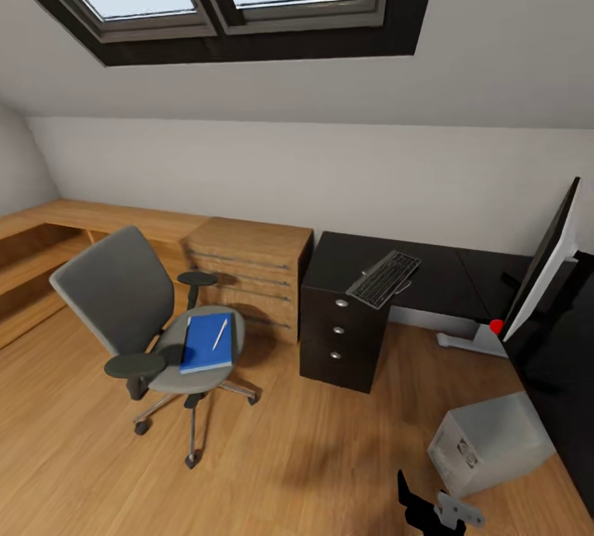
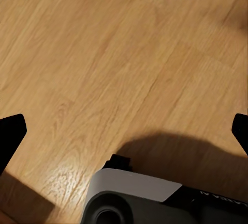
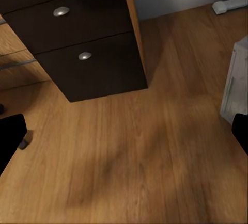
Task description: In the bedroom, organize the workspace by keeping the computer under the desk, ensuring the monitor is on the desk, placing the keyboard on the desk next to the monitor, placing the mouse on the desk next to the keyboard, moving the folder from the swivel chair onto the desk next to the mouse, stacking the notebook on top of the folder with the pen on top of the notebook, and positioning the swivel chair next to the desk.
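Observation:
The swivel chair (image 1: 132, 297) stands on the wood floor at the left, well apart from the desk (image 1: 429, 272). On its seat lies the blue folder (image 1: 205, 345) with the pen (image 1: 220, 335) on top. The notebook and the mouse are out of view. The keyboard (image 1: 384, 278) lies on the desk above the drawers (image 1: 338, 330), its end past the desk's front edge. The monitor (image 1: 540, 268) stands on the desk's right wing. The computer (image 1: 491, 441) sits on the floor in front of that wing. My left gripper (image 2: 124, 131) and right gripper (image 3: 124, 131) hang open over bare floor.
A light-wood dresser (image 1: 247, 264) stands between the chair and the desk, and a low wooden bench (image 1: 49, 227) runs along the left wall. A white foot (image 3: 230, 4) lies on the floor under the desk. Part of my right arm (image 1: 441, 510) is near the computer.

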`<state>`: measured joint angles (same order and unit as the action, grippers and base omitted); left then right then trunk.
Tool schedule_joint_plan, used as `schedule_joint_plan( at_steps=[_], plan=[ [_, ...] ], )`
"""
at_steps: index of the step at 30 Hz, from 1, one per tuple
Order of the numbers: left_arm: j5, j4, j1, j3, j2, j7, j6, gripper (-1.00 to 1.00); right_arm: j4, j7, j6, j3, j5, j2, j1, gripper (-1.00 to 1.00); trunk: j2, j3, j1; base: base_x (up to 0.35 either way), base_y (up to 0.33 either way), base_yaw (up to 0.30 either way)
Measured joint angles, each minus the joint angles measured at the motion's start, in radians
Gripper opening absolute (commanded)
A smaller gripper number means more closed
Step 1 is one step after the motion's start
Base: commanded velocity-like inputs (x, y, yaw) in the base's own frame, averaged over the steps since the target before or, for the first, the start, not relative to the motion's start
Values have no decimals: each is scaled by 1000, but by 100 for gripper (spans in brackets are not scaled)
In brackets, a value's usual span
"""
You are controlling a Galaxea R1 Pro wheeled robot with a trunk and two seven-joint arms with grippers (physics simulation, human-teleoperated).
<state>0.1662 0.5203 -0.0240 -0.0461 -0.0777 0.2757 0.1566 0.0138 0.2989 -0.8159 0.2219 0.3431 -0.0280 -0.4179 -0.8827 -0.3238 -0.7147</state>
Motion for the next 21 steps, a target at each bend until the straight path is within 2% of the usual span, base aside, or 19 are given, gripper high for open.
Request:
schedule_joint_plan(
  at_steps=[14,21],
  plan=[
    [0,0,0,0,1,0,3,100,0,1,0,0,0,1,0,100,98,44,54,0,0,-3],
    [0,0,0,0,1,0,3,100,1,3,0,0,0,1,0,100,98,44,54,0,0,0]
  ],
)
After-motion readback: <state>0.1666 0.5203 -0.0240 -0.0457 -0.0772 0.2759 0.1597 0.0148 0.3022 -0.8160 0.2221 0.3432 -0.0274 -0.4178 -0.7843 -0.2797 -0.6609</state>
